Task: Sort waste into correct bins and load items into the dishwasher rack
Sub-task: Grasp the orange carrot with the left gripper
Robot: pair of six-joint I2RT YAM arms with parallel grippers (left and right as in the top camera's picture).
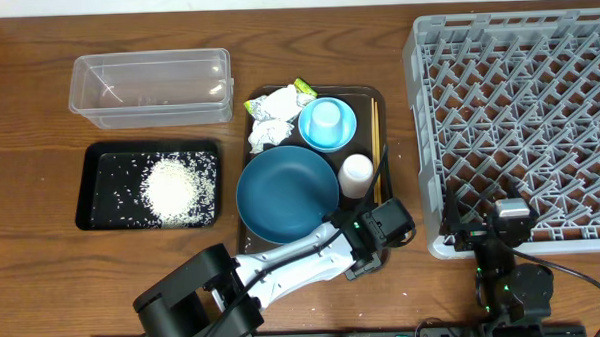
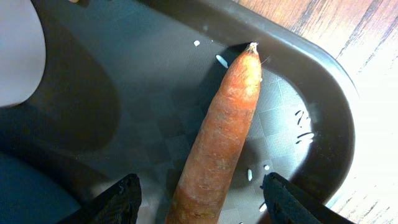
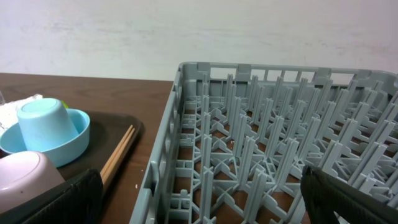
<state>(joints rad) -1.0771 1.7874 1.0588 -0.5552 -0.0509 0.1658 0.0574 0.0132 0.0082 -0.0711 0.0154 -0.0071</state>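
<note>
Small orange carrot lies in the near right corner of the brown rectangular serving tray. The left gripper straddles it with fingers released and clear of it, and the white cup and dark-blue round bowl stand close by. The shallow black rectangular tray holds loose white rice. The right gripper, fingers spread and holding nothing, sits at the near edge of the grey pegged plastic rack.

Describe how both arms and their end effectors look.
The left arm has a white link between black joints; the right arm is black with a grey block on top. Both show green lights and black cables. The left end effector and right end effector have blunt black fingers.
</note>
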